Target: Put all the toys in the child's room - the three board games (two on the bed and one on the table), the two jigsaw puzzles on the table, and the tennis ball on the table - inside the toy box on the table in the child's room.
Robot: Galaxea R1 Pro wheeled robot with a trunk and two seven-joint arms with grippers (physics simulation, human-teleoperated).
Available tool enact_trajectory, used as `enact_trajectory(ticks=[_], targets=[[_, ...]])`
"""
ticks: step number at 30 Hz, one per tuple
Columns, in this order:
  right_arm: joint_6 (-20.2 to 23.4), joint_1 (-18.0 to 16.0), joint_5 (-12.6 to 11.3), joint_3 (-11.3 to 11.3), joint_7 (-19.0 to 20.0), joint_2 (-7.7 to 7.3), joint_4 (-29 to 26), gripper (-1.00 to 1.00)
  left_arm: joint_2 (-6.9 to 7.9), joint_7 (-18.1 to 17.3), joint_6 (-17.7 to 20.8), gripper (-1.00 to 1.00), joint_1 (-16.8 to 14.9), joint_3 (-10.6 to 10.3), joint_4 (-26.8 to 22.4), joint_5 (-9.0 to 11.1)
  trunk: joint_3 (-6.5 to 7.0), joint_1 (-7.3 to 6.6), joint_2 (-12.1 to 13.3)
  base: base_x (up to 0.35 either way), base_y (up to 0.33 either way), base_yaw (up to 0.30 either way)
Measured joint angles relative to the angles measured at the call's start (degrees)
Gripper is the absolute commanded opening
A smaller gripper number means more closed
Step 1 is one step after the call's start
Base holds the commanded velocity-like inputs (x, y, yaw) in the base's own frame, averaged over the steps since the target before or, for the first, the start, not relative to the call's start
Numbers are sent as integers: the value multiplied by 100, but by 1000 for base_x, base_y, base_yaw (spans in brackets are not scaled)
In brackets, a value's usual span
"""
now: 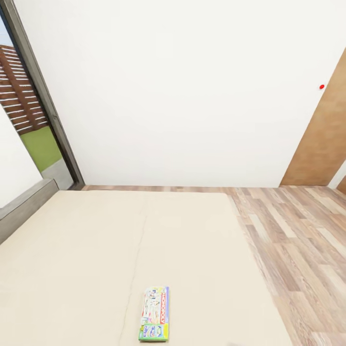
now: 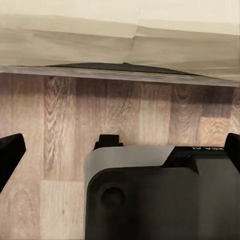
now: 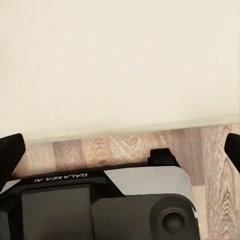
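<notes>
Monopoly board game (image 1: 154,314) lies flat on the bed (image 1: 96,259), near its front edge, long side pointing away toward the white wall (image 1: 192,96); wood floor (image 1: 298,250) to the bed's right. Left claw (image 2: 120,147) spread wide, empty, fingertips (image 2: 10,150) at the frame edges over floor w/ bed edge beyond. Right claw (image 3: 120,147) likewise spread & empty, over floor beside the mattress.
</notes>
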Motion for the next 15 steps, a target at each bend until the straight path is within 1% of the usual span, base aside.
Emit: enact_trajectory(ticks=[15], targets=[[0, 0, 0, 0, 0, 0, 1, 100, 0, 0, 0, 100, 1, 0, 0, 0, 0, 0, 0, 0, 285, 0]])
